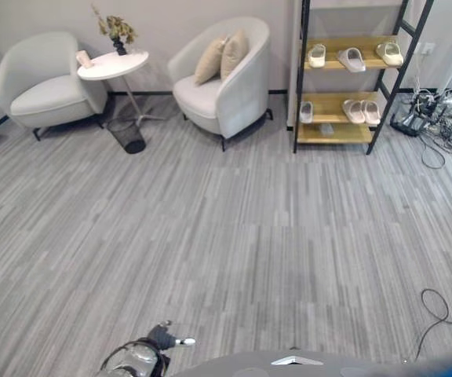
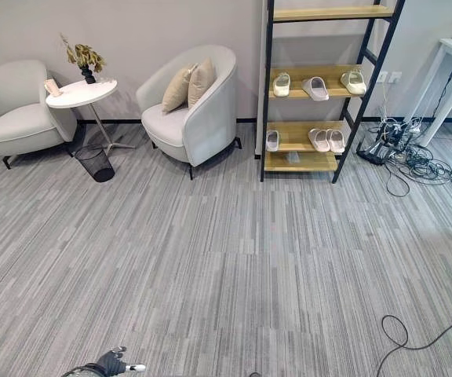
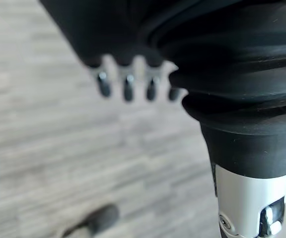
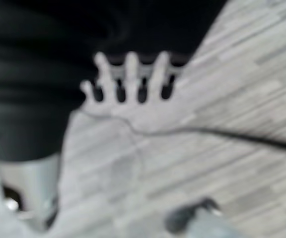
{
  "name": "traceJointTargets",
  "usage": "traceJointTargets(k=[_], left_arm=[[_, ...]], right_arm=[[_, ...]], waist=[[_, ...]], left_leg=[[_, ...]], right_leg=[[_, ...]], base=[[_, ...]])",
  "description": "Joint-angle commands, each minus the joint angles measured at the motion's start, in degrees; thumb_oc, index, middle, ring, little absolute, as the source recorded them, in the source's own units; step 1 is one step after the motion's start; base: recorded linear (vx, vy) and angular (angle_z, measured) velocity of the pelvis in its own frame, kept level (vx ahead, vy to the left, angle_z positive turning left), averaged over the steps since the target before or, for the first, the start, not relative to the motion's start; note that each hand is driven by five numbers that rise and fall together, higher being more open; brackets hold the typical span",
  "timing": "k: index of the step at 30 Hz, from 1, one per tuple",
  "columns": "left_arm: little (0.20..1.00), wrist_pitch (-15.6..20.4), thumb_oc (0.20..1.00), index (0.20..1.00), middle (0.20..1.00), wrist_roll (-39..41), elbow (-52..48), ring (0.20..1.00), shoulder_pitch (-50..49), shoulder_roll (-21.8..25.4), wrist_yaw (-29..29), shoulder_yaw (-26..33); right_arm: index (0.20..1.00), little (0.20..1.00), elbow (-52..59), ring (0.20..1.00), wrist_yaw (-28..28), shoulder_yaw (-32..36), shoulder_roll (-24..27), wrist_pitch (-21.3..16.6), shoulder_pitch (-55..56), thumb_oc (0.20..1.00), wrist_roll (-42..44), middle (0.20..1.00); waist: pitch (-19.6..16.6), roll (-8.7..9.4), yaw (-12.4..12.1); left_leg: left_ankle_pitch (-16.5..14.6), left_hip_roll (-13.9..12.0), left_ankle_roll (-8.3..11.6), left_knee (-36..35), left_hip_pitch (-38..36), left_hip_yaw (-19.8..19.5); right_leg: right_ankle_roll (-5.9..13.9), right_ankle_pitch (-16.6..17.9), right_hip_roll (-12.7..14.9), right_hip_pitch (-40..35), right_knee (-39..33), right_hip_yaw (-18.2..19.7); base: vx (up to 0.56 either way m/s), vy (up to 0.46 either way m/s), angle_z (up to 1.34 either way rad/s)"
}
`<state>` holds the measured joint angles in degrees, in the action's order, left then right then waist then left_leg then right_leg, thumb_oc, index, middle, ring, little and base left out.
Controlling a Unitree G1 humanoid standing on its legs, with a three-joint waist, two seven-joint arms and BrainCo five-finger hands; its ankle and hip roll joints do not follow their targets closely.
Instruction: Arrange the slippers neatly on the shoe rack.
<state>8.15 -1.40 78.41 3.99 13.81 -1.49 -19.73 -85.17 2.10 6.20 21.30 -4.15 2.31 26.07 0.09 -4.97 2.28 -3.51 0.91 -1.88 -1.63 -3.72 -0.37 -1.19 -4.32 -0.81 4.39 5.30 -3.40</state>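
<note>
The black-framed shoe rack (image 1: 337, 134) with wooden shelves stands against the far wall, right of centre. Its upper shelf holds three pale slippers (image 1: 351, 59), set apart and at different angles. On the lower shelf one slipper (image 1: 306, 111) lies alone at the left, and a pair (image 1: 362, 111) lies side by side at the right. My left hand (image 1: 163, 338) hangs low at the near edge over bare floor, far from the rack, fingers (image 3: 128, 87) relaxed and holding nothing. My right hand (image 4: 130, 74) is over the carpet too, fingers straight and empty.
Two light armchairs (image 1: 226, 86) (image 1: 41, 82) flank a round white side table (image 1: 114, 64) with a dark wire bin (image 1: 126, 135) beneath. A tangle of cables (image 1: 438, 118) lies right of the rack. Wide grey striped carpet (image 1: 234, 236) separates me from the rack.
</note>
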Motion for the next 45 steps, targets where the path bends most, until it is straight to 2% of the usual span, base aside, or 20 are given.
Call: traceJointTargets(k=[1,12,15,20,22,23,26,27,28,29,30,32,35,38,40,41,42,43,44,45], left_arm=[[1.0,0.97,1.0,1.0,1.0,-1.78,2.56,1.0,1.25,0.57,-1.02,3.01],[1.0,1.46,1.0,1.0,1.0,1.25,0.56,1.0,1.01,-2.49,0.21,1.69],[1.0,1.59,1.0,1.0,1.0,1.32,-0.24,1.0,1.66,-3.94,-0.08,-0.25],[1.0,1.93,1.0,1.0,1.0,1.54,-2.92,1.0,3.46,-4.45,-0.03,-2.76],[1.0,1.97,1.0,1.0,1.0,1.53,-3.7,1.0,4.25,-4.35,0.02,-3.52],[1.0,2.11,1.0,1.0,1.0,0.9,-5.01,1.0,5.28,-4.07,-0.03,-4.9],[1.0,2.16,1.0,1.0,1.0,-0.57,-6.61,1.0,6.53,-3.8,-0.42,-6.63],[1.0,2.13,1.0,1.0,1.0,-0.67,-6.7,1.0,6.54,-3.66,-0.62,-6.82],[1.0,2.37,1.0,1.0,1.0,0.09,-7.09,1.0,6.11,-3.38,-0.94,-5.95],[1.0,2.33,1.0,1.0,1.0,1.53,-6.1,1.0,5.16,-3.42,-0.83,-4.43],[1.0,2.28,1.0,1.0,1.0,2.36,-5.04,1.0,4.07,-3.26,-0.96,-3.04],[1.0,1.88,1.0,1.0,1.0,2.43,-2.42,1.0,2.42,-2.66,-0.65,-0.63],[1.0,1.19,1.0,1.0,1.0,1.37,0.68,1.0,0.27,-1.34,-0.72,2.32],[1.0,1.23,1.0,1.0,1.0,1.12,0.78,1.0,-0.32,-0.78,-0.7,3.38],[1.0,1.4,1.0,1.0,1.0,1.94,-0.34,1.0,-0.02,-0.31,-0.98,4.23],[1.0,1.36,1.0,1.0,1.0,1.84,-1.6,1.0,1.2,-0.11,-1.42,3.44],[1.0,1.36,1.0,1.0,1.0,1.84,-1.6,1.0,1.21,-0.11,-1.42,3.44],[1.0,1.46,1.0,1.0,1.0,1.5,-3.13,1.0,2.09,0.05,-1.83,2.05],[1.0,1.46,1.0,1.0,1.0,1.51,-3.14,1.0,2.1,0.05,-1.83,2.06],[1.0,1.57,1.0,1.0,1.0,1.42,-3.76,1.0,2.65,0.07,-2.25,1.61]], right_arm=[[1.0,1.0,-0.69,1.0,1.8,-2.09,-1.42,-1.56,-0.09,1.0,-1.17,1.0],[1.0,1.0,1.58,1.0,1.91,-2.17,-3.95,-1.9,-1.45,1.0,2.43,1.0],[1.0,1.0,2.92,1.0,2.27,-2.66,-3.8,-2.08,-2.77,1.0,2.43,1.0],[1.0,1.0,0.58,1.0,1.89,-5.62,-5.62,-1.0,-0.5,1.0,-0.71,1.0],[1.0,1.0,0.28,1.0,1.86,-6.43,-5.57,-0.81,-0.57,1.0,-1.36,1.0],[1.0,1.0,0.6,1.0,2.01,-7.71,-5.23,-0.92,-1.09,1.0,-2.12,1.0],[1.0,1.0,1.81,1.0,2.54,-10.76,-4.46,-0.59,-2.3,1.0,-5.28,1.0],[1.0,1.0,2.19,1.0,2.6,-11.77,-3.97,-0.72,-2.97,1.0,-6.08,1.0],[1.0,1.0,3.53,1.0,2.28,-12.75,-2.95,-1.15,-4.31,1.0,-6.84,1.0],[1.0,1.0,4.6,1.0,2.3,-13.78,-3.18,-1.52,-4.81,1.0,-7.97,1.0],[1.0,1.0,5.71,1.0,2.65,-14.87,-3.74,-1.8,-5.02,1.0,-9.13,1.0],[1.0,1.0,5.79,1.0,2.36,-15.76,-4.16,-1.6,-5.24,1.0,-11.31,1.0],[1.0,1.0,5.86,1.0,1.92,-15.44,-5.22,-1.44,-4.53,1.0,-12.68,1.0],[1.0,1.0,5.71,1.0,1.73,-15.53,-6.41,-1.24,-3.92,1.0,-13.25,1.0],[1.0,1.0,5.86,1.0,1.33,-15.31,-7.28,-1.25,-3.43,1.0,-13.38,1.0],[1.0,1.0,6.75,1.0,1.28,-15.67,-7.42,-1.08,-4.54,1.0,-14.08,1.0],[1.0,1.0,6.76,1.0,1.28,-15.67,-7.42,-1.07,-4.55,1.0,-14.08,1.0],[1.0,1.0,8.46,1.0,1.67,-15.8,-7.34,-1.57,-5.16,1.0,-14.01,1.0],[1.0,1.0,8.47,1.0,1.68,-15.8,-7.33,-1.56,-5.16,1.0,-14.01,1.0],[1.0,1.0,9.17,1.0,2.13,-15.94,-7.41,-1.79,-5.14,1.0,-14.35,1.0]], waist=[[-1.77,2.7,0.78],[-0.87,1.69,1.4],[1.42,0.36,1.91],[1.41,1.09,3.55],[2.05,1.98,3.91],[3.8,3.28,3.57],[6.08,5.0,2.82],[6.55,5.08,2.17],[7.03,5.05,0.46],[6.75,4.49,-1.06],[6.71,3.91,-2.45],[6.18,3.51,-4.48],[3.81,4.74,-4.76],[2.52,5.82,-5.13],[1.57,6.86,-5.72],[2.37,6.72,-5.45],[2.36,6.73,-5.47],[3.87,4.16,-4.38],[3.98,4.28,-4.29],[4.82,2.58,-3.07]], left_leg=[[2.5,0.32,4.57,-3.37,1.8,-2.19],[2.08,-0.09,4.52,-3.37,0.72,-0.76],[2.37,-1.41,4.55,-3.37,0.34,1.72],[2.61,-3.88,6.01,-3.16,-1.35,1.31],[0.89,-5.2,6.46,2.08,0.04,1.47],[0.78,-5.53,6.84,11.44,4.27,1.58],[2.68,-6.56,5.35,25.88,11.85,3.92],[1.94,-5.34,4.93,27.84,13.39,3.6],[-0.29,-0.65,4.07,26.47,16.91,1.94],[0.84,1.73,4.03,20.26,18.51,1.18],[5.6,2.88,4.89,12.45,19.15,0.47],[8.39,2.51,4.99,4.09,19.51,-0.57],[9.25,3.65,3.43,4.93,18.24,-0.67],[7.6,4.27,2.46,5.9,17.64,0.04],[4.66,5.59,1.06,7.29,16.71,0.27],[1.91,6.31,-0.61,8.29,14.62,0.08],[1.88,6.31,-0.61,8.34,14.65,0.11],[0.09,5.01,-1.84,7.96,10.61,-0.6],[0.06,5.16,-1.84,7.98,10.52,-0.64],[-1.24,4.28,-1.89,6.97,6.88,-1.7]], right_leg=[[7.83,3.49,4.3,-6.16,-10.3,1.55],[7.74,3.45,4.97,-6.97,-10.3,1.5],[7.33,1.64,5.16,-3.12,-2.79,0.35],[5.69,-1.08,3.06,-3.46,-0.74,2.02],[4.86,-1.82,2.09,-3.39,0.15,3.22],[4.01,-1.83,1.8,-4.08,0.27,4.01],[2.67,-2.01,2.15,-5.44,0.17,3.72],[2.48,-2.19,2.08,-5.43,0.77,4.02],[2.61,-3.01,1.58,-6.29,0.59,5.1],[2.83,-3.69,0.63,-7.72,-0.47,5.75],[2.78,-4.51,-0.5,-10.04,-1.39,6.5],[2.81,-6.35,-1.59,-13.61,-1.96,8.94],[4.12,-6.85,0.47,-15.37,-1.95,9.23],[5.36,-6.27,2.18,-15.76,-1.16,9.71],[7.53,-2.58,3.83,-14.39,3.16,9.94],[11.78,7.67,5.5,-8.45,15.49,9.6],[11.78,7.62,5.5,-8.38,15.58,9.63],[10.34,10.4,6.9,-2.41,26.51,5.62],[10.33,10.17,7.05,-2.42,26.8,5.57],[7.91,6.01,8.74,1.76,27.36,1.36]], base=[[0.0,-0.019,-0.05],[0.01,-0.042,-0.05],[-0.04,-0.127,-0.31],[0.09,-0.277,-0.45],[0.06,-0.371,-0.08],[0.01,-0.394,-0.21],[0.04,-0.271,-0.17],[0.19,-0.105,-0.06],[0.35,-0.058,-0.36],[0.5,0.008,-0.03],[0.48,0.045,-0.4],[0.6,0.109,-0.6],[0.52,0.168,-0.9],[0.35,0.145,-0.14],[0.43,0.212,-0.02],[0.31,0.18,-0.15],[0.46,0.297,-0.04],[0.24,0.161,-0.32],[0.46,0.239,-0.36],[0.42,0.061,-0.18]])
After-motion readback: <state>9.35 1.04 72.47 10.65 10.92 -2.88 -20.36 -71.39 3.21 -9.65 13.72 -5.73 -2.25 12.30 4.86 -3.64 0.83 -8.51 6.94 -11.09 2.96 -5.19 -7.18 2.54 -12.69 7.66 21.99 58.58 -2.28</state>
